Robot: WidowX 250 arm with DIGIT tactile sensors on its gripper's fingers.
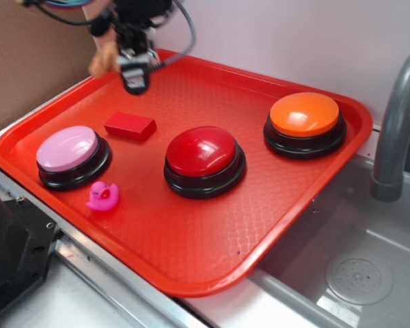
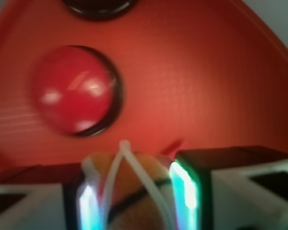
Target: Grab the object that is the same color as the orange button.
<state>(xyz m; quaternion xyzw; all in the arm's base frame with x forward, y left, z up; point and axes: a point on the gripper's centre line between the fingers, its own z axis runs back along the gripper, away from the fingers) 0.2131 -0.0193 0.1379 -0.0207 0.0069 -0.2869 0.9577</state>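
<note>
The exterior camera stood off the front of the counter, raised, and looked down at a slant across the whole red tray [image 1: 191, 266], taking in the pink button [image 1: 68, 150], the red button [image 1: 201, 154] and the orange button [image 1: 304, 116], with the sink [image 1: 355, 273] and faucet [image 1: 396, 130] at the right and the arm at the far edge. The wrist camera rode just behind the end effector [image 2: 137, 201], very close and blurred, and looked past its fingers [image 2: 185, 191] down onto the tray [image 2: 206, 86]. Both views shared the red button [image 2: 74, 91] and the tray floor around it; another button's black base [image 2: 98, 5] showed at the wrist view's top edge.
</note>
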